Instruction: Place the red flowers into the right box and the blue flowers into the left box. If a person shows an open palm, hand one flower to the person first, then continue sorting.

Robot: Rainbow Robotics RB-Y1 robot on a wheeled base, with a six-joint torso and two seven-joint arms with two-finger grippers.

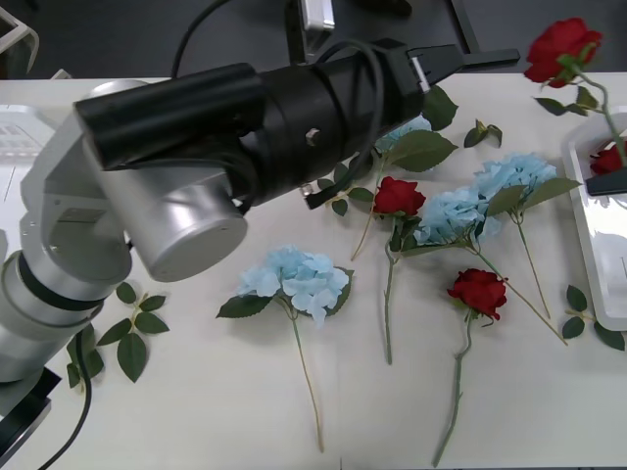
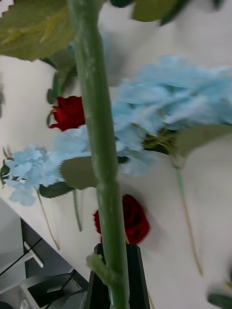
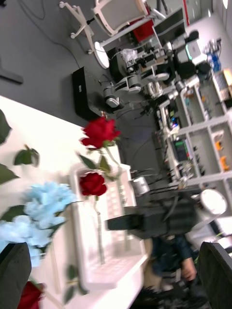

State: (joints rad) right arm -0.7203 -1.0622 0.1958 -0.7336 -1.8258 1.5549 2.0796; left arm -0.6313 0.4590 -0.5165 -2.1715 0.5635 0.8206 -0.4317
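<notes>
Left arm (image 1: 196,147) covers part of the table; a blue flower (image 1: 407,132) sits half hidden behind it. Right box (image 1: 598,245) cut by frame edge. Held rose stem (image 2: 99,145) blurred in the left wrist view.

Lighting evenly and brightly from overhead, casting faint soft shadows under the blue flowers (image 1: 296,279) on the table (image 1: 196,411). Showing fairly sharply the near stem (image 2: 99,145) in the right wrist view; smearing background clutter in the left.

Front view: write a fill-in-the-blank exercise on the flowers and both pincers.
The right pincer grips a red flower by its ___.
The right box holds ___ red flower.
On the table lie ___ red flowers.
The left pincer stands ___.
Missing: stem; one; two; open.
</notes>
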